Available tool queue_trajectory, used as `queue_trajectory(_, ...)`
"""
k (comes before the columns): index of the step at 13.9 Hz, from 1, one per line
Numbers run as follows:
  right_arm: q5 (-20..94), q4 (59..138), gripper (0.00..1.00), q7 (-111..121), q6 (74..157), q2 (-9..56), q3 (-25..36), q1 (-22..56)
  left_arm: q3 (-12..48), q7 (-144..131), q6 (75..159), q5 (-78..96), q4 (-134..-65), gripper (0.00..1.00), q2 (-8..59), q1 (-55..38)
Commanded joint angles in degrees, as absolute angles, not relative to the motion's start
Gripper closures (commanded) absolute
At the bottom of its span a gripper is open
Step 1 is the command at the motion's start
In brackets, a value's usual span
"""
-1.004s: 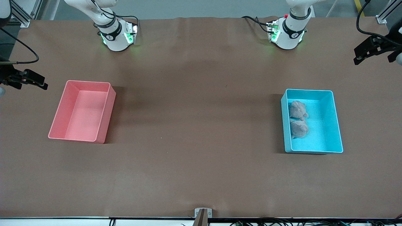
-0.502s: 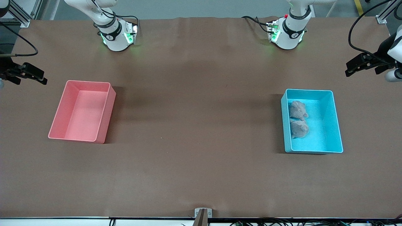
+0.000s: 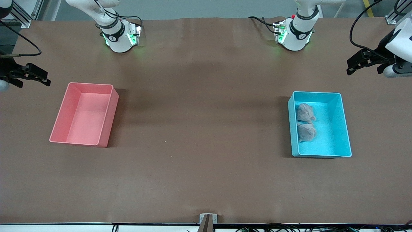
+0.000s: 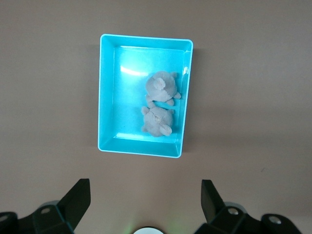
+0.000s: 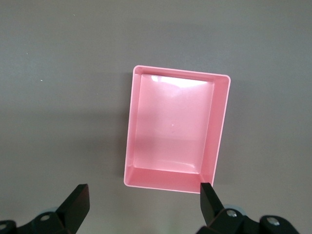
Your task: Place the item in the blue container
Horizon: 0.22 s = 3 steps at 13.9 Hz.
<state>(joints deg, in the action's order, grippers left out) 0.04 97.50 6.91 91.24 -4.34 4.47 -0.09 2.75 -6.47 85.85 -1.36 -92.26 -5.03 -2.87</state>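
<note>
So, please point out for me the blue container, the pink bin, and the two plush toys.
blue container point(image 3: 345, 129): front view, on its side wall.
pink bin point(image 3: 84, 117): front view, on its bare floor.
plush toys point(image 4: 162, 87): left wrist view, on the body of one toy; the other lies beside it, touching it.

Left arm: raised at its own end of the table, wrist camera facing down.
Left gripper point(image 3: 352, 66): aloft, fingers point(image 4: 78, 197) spread wide, holding nothing.
Right arm: raised at its end.
Right gripper point(image 3: 43, 79): aloft, fingers point(image 5: 78, 200) wide apart, holding nothing.
</note>
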Motion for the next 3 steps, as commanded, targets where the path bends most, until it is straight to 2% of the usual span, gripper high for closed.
queue_trajectory(1, -0.7, 99.7, 0.00, 7.6, 91.6, -6.3, 4.6, 0.0, 2.8, -5.9, 86.6, 0.3, -92.4, 0.00, -5.6, -2.8)
queue_trajectory(3, -0.7, 99.7, 0.00, 7.3, 91.4, -6.3, 4.6, 0.1, 2.8, -6.1, 86.2, 0.5, -90.0, 0.00, -4.6, -2.9)
